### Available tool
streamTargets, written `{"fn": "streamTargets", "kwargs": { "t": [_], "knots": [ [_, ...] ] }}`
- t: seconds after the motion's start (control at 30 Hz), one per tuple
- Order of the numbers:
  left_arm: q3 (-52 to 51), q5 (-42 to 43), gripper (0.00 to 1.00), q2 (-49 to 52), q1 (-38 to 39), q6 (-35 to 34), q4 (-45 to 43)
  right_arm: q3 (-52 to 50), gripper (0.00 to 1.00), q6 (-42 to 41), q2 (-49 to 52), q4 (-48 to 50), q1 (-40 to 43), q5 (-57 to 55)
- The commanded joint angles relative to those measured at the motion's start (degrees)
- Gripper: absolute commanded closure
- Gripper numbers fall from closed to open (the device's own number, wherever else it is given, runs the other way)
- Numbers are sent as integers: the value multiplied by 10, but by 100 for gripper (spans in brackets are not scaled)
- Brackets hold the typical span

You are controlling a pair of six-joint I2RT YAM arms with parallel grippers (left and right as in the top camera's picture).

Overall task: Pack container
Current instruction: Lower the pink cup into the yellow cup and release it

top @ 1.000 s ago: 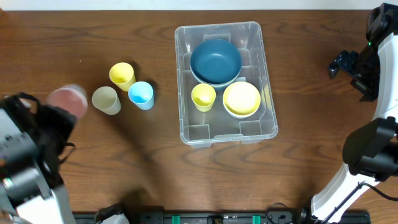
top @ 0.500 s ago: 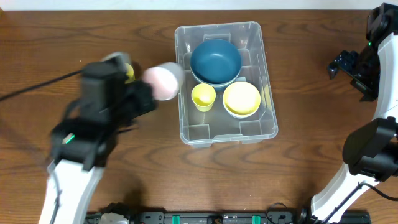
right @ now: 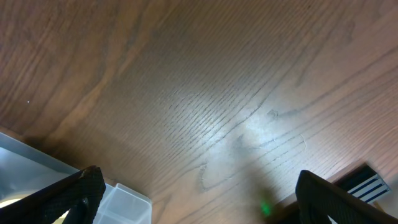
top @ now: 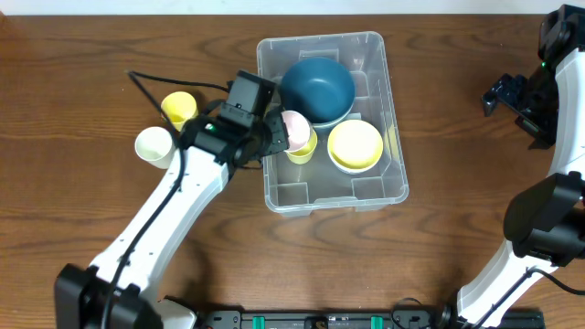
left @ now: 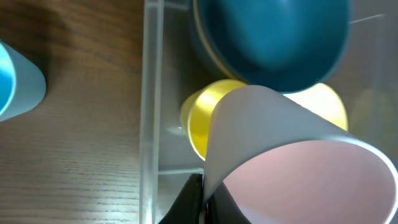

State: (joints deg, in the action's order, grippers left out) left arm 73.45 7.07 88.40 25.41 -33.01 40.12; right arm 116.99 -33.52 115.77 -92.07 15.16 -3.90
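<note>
Clear plastic, ridged and round-cornered: the container (top: 291,194) stands in the middle of the brown wooden surface (top: 439,55), long side running front to back. It holds a dark blue bowl (top: 316,87) at the far end, a yellow bowl (top: 355,144) at the right and a yellow cup (top: 302,152) at the left, just beside the left wall.

The left arm (top: 174,206) reaches in over that wall. Its jaws are pressed together on a pink cup (top: 294,131), which is tilted on its side directly above the yellow cup and partly covers it; contact between the two cups cannot be determined.

Outside the container, to the left, a second yellow cup (top: 179,108) and a cream cup (top: 154,144) stand upright. A light blue cup (left: 15,84) stands about a cup's width from the wall; it shows only in the left wrist view, because the arm hides it from overhead. A black cable (top: 164,87) loops past the second yellow cup.

The right arm (top: 548,82) is well apart at the right edge, jaws spread wide over bare wood.
</note>
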Motion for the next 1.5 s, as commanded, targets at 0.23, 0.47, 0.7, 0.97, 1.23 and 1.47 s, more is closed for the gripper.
{"fn": "streamTargets", "kwargs": {
  "t": [0.23,0.47,0.7,0.97,1.23,1.47],
  "knots": [
    [7,-14,94,26,0,21,-12,2,1,-7,-7,0,3,-6],
    [7,-14,88,26,0,22,-8,2,1,-7,-7,0,3,-6],
    [7,-14,22,26,0,39,-9,2,1,-7,-7,-1,3,-6],
    [78,-22,2,-14,-54,51,39,2,1,-7,-7,0,3,-6],
    [99,-106,2,-63,-256,-16,177,2,1,-7,-7,0,3,-6],
    [73,-56,2,-5,-376,2,197,2,1,-7,-7,-1,3,-6]
  ]
}}
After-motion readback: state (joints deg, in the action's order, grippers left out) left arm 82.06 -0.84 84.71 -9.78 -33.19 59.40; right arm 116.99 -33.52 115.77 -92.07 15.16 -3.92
